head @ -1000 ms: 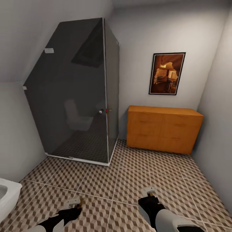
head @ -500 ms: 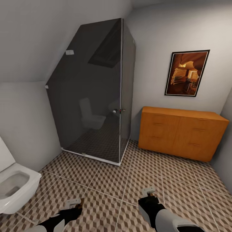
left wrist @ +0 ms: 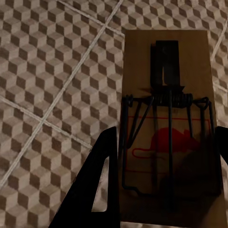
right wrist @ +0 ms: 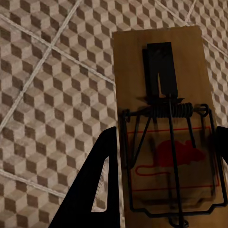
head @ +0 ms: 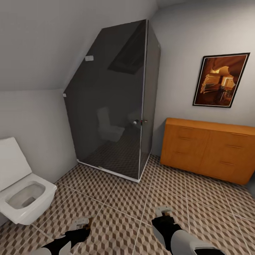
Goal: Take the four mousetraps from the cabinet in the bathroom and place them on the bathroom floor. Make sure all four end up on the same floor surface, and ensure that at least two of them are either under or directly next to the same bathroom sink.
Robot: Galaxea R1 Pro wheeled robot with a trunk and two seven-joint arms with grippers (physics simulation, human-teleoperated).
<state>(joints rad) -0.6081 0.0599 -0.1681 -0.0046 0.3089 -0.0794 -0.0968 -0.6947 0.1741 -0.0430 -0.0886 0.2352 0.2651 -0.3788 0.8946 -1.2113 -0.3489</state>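
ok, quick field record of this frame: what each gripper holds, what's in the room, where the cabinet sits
left gripper: shut on a flat wooden mousetrap with red mouse print
right gripper: shut on a second wooden mousetrap
floor: brown-beige cube-pattern tiles
cabinet: orange-brown wooden cabinet, ahead right against the wall, drawers closed
other fixtures: dark glass shower enclosure, white toilet at left, framed picture

**Open tile in the middle, stuff around the edges**

Bathroom floor [head: 124, 198] ahead is wide open. Toilet [head: 24, 198] crowds the left, the dark glass shower [head: 117, 102] blocks the far corner, and the cabinet [head: 209, 150] lines the right-hand wall.
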